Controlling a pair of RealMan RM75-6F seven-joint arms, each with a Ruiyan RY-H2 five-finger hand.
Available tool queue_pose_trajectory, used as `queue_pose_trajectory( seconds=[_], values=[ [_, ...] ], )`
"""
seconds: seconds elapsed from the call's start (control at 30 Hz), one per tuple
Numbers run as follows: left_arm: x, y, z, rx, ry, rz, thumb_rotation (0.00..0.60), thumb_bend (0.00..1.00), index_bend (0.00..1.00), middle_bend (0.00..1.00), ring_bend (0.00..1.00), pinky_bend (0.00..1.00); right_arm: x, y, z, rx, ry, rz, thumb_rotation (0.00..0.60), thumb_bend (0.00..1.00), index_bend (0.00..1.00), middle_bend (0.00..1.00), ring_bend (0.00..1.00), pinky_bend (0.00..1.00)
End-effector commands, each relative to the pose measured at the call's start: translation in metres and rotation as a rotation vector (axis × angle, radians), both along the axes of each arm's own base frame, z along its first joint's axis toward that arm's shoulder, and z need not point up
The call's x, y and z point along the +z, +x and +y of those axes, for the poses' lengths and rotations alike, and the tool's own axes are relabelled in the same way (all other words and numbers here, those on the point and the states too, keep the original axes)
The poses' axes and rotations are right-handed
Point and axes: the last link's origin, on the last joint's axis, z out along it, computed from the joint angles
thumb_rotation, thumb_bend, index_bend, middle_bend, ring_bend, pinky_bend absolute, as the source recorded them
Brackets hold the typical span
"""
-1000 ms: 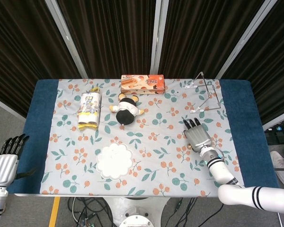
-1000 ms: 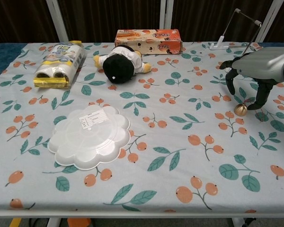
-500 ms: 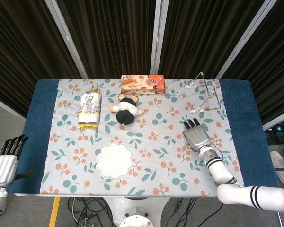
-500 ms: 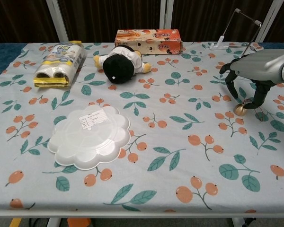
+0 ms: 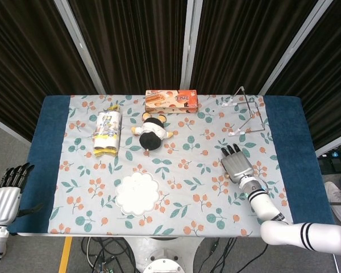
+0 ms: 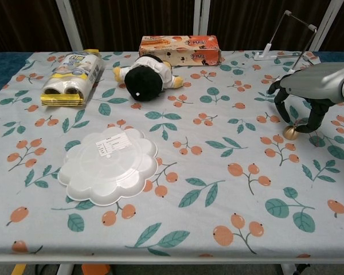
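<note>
My right hand (image 6: 309,86) hovers palm down over the right side of the flowered tablecloth, fingers curled downward and apart. A small gold ball (image 6: 290,133) sits on the cloth just below and between the fingers (image 6: 281,103) and the thumb; I see no grip on it. From the head view the right hand (image 5: 237,165) partly hides the ball. My left hand (image 5: 5,196) hangs off the table's left front corner, fingers stretched out, holding nothing.
A white scalloped plate (image 6: 108,165) lies front left. A black-and-white plush toy (image 6: 144,77), an orange snack box (image 6: 179,48) and a yellow packet (image 6: 71,77) lie at the back. A wire stand (image 6: 292,34) rises at the back right, just behind my right hand.
The right hand has sunk a little and shifted over the gold ball. The left hand has dropped slightly lower beside the table.
</note>
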Motion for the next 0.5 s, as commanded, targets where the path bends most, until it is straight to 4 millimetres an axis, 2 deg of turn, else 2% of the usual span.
queue_pose_trajectory(
  seconds=[0.03, 0.5],
  values=[
    [0.0001, 0.0001, 0.0001, 0.000, -0.001, 0.000, 0.600, 0.02, 0.04, 0.00, 0.00, 0.02, 0.0016, 0.0003, -0.0005, -0.003, -0.002, -0.002, 0.600, 0.21, 0.52, 0.12, 0.00, 0.00],
    [-0.0003, 0.0012, 0.0009, 0.000, -0.009, 0.000, 0.600, 0.02, 0.04, 0.00, 0.00, 0.02, 0.0016, 0.0000, -0.0019, -0.020, 0.008, 0.003, 0.600, 0.23, 0.52, 0.15, 0.00, 0.00]
  ],
)
